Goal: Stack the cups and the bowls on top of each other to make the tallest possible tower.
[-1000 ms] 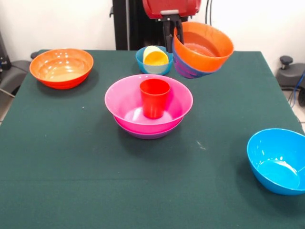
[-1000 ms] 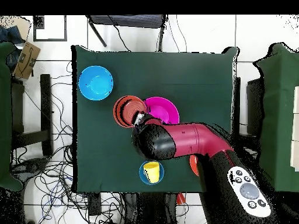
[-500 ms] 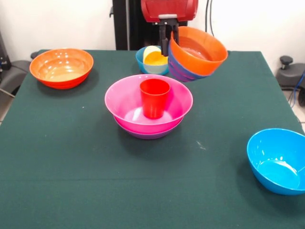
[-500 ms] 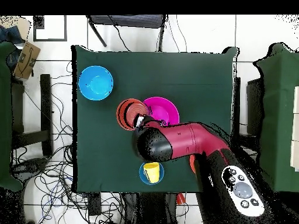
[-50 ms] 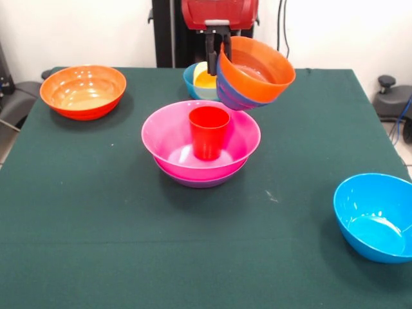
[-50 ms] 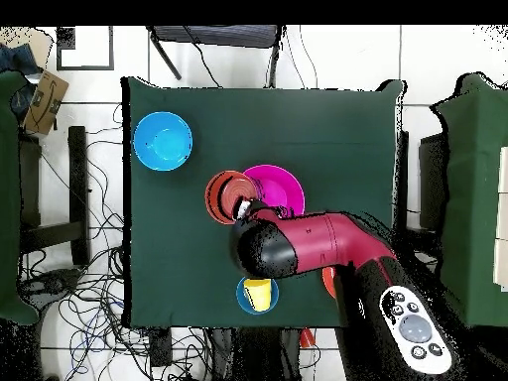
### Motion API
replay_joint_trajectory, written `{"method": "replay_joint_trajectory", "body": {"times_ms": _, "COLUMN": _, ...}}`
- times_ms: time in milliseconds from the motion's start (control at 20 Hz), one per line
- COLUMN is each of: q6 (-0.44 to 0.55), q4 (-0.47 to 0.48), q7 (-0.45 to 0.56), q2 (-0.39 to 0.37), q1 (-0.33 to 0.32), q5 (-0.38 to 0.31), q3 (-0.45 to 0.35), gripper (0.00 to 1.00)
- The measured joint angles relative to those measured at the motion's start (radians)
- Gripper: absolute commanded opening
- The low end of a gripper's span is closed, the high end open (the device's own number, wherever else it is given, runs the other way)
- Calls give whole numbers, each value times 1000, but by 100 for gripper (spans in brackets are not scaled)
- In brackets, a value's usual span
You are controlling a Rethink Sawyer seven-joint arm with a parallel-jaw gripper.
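Observation:
My gripper (image 5: 217, 58) is shut on the rim of a small orange bowl (image 5: 257, 64) that sits nested in bluish bowls (image 5: 233, 96). This stack hangs tilted in the air, just behind and to the right of the pink bowl (image 5: 174, 145). The pink bowl rests in a purple bowl (image 5: 201, 183) and holds an upright red cup (image 5: 208, 132). A yellow cup (image 5: 203, 78) lies in a small blue bowl (image 5: 189, 80) behind them. In the overhead view the held orange bowl (image 6: 224, 195) overlaps the pink bowl's (image 6: 280, 182) edge, with my gripper (image 6: 240, 208) beside it.
A large orange bowl (image 5: 83, 91) stands at the far left of the front view. A bright blue bowl (image 5: 375, 215) sits near the right edge and shows again (image 6: 163, 141) from overhead. My arm (image 6: 308, 246) covers part of the table.
The gripper has carried the orange-and-blue bowl stack leftward in the front view, closer to the pink bowl. Nothing else has moved.

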State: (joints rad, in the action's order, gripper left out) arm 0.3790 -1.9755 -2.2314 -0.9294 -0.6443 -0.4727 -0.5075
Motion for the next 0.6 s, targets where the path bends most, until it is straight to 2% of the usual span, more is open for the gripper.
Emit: {"method": "replay_joint_trajectory", "body": {"times_ms": 600, "q6": 10, "q4": 8, "q7": 0, "q2": 0, "q1": 10, "q5": 0, "q3": 23, "gripper": 0}}
